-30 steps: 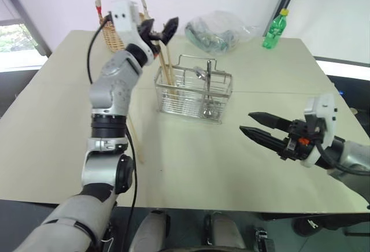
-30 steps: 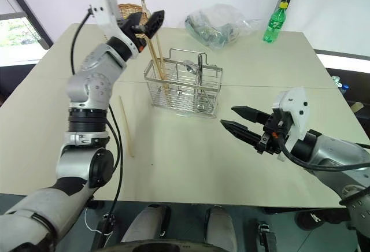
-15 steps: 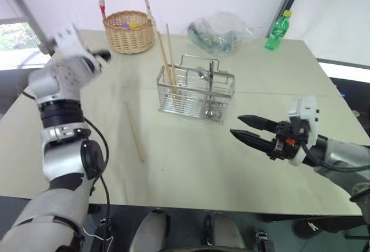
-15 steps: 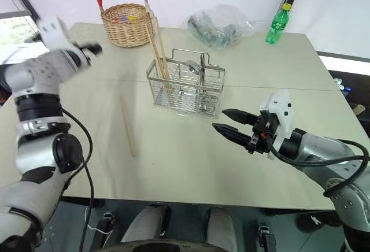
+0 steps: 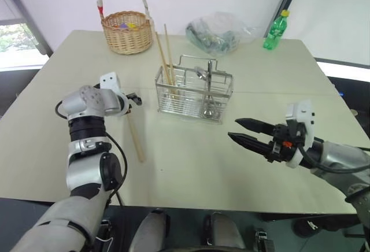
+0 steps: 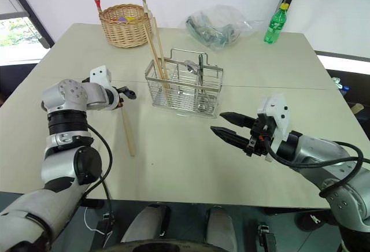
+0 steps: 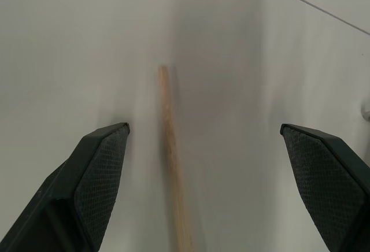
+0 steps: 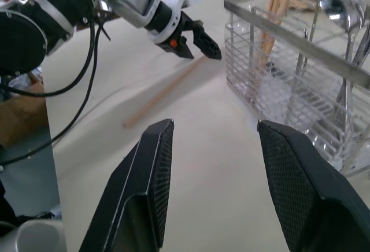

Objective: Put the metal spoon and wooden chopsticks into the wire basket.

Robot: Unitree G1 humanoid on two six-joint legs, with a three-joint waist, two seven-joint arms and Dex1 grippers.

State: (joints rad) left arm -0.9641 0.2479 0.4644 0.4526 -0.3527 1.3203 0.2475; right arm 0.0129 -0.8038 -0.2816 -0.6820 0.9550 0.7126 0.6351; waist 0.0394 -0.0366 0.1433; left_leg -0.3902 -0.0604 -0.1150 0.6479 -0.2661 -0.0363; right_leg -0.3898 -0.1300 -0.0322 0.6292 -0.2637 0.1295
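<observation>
The wire basket (image 5: 193, 93) stands mid-table with two wooden chopsticks (image 5: 165, 55) leaning upright in its left compartment. The metal spoon (image 5: 200, 73) stands in the right compartment, also seen as the spoon (image 8: 338, 0) in the right wrist view. One more chopstick (image 5: 136, 139) lies flat on the table left of the basket. My left gripper (image 5: 134, 98) hovers open over its far end, and the stick (image 7: 171, 159) lies between the spread fingers (image 7: 98, 177), untouched. My right gripper (image 5: 241, 132) floats open and empty to the right of the basket.
A round wicker basket (image 5: 127, 32) with a tall handle stands at the back left. A crumpled plastic bag (image 5: 217, 32) and a green bottle (image 5: 275, 29) sit at the back right. The table's front edge runs beneath both arms.
My left arm swung down and left from above the basket's chopsticks to the loose chopstick on the table, tilting to point downward. The right gripper hardly moved.
</observation>
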